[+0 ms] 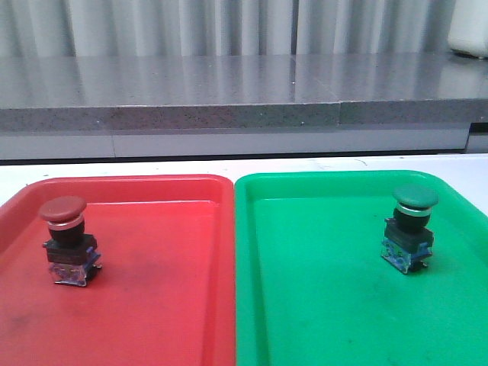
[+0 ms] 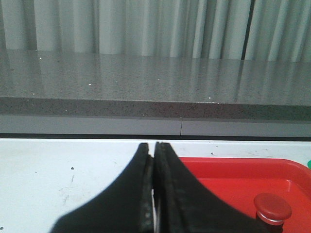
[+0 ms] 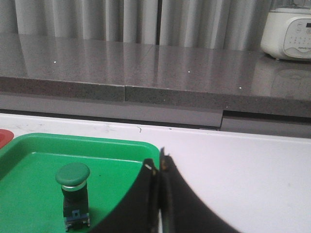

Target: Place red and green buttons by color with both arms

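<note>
Both grippers, left (image 2: 154,145) and right (image 3: 159,160), have jaws pressed together.

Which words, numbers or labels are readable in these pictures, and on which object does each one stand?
No text can be read in any view.
White appliance on the grey counter: small marks on its control panel, too blurred to read.
Red button, green button, red tray and green tray: no print visible.

Both the left gripper (image 2: 153,145) and the right gripper (image 3: 160,158) show matte black, wedge-shaped fingers that broaden from narrow tips into curved flanks, with faint stitch-like dimples along the inner edges.
</note>
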Controlling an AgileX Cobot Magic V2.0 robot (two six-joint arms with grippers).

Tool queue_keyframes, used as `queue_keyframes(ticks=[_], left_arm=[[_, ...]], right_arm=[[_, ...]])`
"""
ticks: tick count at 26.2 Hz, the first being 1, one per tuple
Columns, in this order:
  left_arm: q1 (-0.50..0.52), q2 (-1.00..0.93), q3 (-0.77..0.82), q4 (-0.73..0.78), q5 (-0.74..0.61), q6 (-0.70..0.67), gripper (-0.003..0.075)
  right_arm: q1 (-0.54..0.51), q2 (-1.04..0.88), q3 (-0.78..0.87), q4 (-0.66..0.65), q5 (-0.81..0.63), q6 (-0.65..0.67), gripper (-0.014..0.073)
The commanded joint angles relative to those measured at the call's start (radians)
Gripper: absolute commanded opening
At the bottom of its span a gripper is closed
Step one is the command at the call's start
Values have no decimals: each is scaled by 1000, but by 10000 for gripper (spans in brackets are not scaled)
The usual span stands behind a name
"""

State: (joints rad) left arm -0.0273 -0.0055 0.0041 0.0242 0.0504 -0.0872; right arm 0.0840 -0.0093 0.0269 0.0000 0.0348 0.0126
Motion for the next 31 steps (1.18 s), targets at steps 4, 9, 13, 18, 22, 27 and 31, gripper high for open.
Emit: queue_keyframes(ticks=[4,9,13,18,22,27,31], left_arm=[[2,-16,25,-8,-80,-5,-20],[2,-16,25,-8,-80,-5,-20],[2,-16,25,-8,-80,-5,-20],[2,-16,25,-8,-80,-5,-20],[2,-16,25,-8,-80,-5,-20],[2,-16,25,-8,-80,-5,-20],[2,-16,25,-8,-80,-5,-20]], right_arm=[[-8,-19,-5,-39,-74,40,-69],[-8,-18,-5,-39,-75,39,-69],[-8,-18,-5,-39,-75,39,-69],[-13,-18,-5,-39,-75,39,-69],[-25,-18,-5,-39,-75,39,-69],[-25,-18,-5,-39,-75,39,-69],[-25,-18,-5,-39,-75,39,-69]])
